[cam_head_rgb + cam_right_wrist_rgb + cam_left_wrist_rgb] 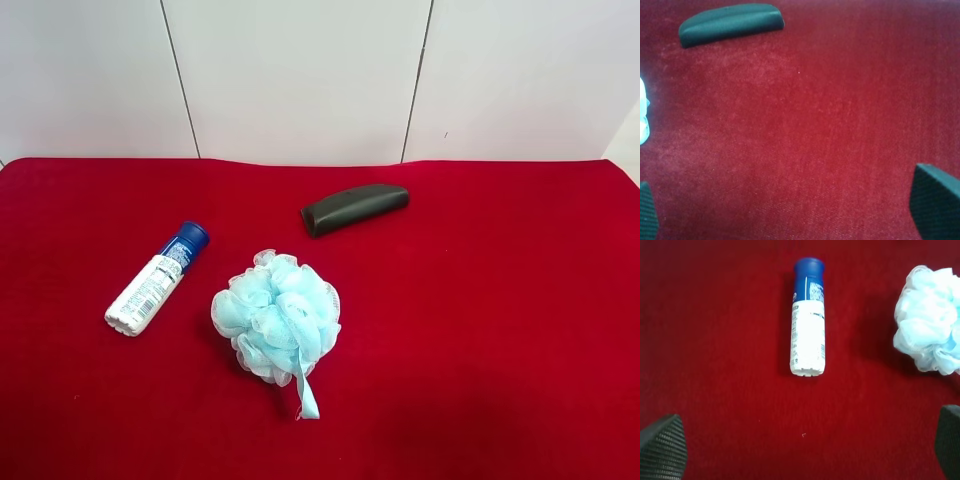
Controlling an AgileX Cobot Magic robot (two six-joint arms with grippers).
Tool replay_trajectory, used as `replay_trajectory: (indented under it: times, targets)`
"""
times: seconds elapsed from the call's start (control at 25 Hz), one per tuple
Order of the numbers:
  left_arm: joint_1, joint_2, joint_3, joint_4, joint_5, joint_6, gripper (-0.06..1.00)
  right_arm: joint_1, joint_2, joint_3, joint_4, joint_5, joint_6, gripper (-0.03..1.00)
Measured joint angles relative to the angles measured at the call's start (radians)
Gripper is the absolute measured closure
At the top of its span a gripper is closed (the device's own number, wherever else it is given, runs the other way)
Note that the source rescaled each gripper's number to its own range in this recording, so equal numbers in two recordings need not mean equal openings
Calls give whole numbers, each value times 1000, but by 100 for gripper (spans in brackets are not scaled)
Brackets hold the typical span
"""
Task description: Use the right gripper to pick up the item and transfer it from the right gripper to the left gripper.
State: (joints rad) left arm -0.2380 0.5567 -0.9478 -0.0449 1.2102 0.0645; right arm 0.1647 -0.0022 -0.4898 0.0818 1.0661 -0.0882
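The item, a small bottle (155,282) with a dark blue cap and white lower body, lies on its side on the red cloth at the exterior high view's left. It also shows in the left wrist view (808,317), lying ahead of my left gripper (805,450), which is open and empty, fingertips (662,447) wide apart. My right gripper (790,207) is open and empty over bare red cloth; the bottle is not in its view. Neither arm shows in the exterior high view.
A light-blue mesh loofah (278,318) sits in the middle of the red cloth (480,330), close to the bottle's right; it also shows in the left wrist view (930,320). A dark oblong case (354,208) lies behind it, seen too in the right wrist view (730,22). A white wall stands behind.
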Motion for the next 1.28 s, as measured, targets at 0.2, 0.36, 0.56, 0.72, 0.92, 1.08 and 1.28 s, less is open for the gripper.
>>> replay_trajectory:
  times: [0.2, 0.36, 0.56, 0.72, 0.92, 1.08, 1.28]
  targets:
    - [0, -135, 132, 0, 0, -31, -6, 0, 0, 0, 0, 0, 0, -3]
    - [0, -238, 242, 0, 1, -42, -6, 0, 0, 0, 0, 0, 0, -3]
    - [0, -366, 326, -1, 1, -42, -6, 0, 0, 0, 0, 0, 0, -3]
    - [0, -463, 356, -1, 0, -48, -6, 0, 0, 0, 0, 0, 0, -3]
    - [0, -552, 387, -2, 1, -76, -6, 0, 0, 0, 0, 0, 0, -3]
    - [0, -561, 392, -3, -9, -76, -6, 0, 0, 0, 0, 0, 0, -3]
    - [0, -562, 412, -3, -100, -51, -6, 0, 0, 0, 0, 0, 0, -3]
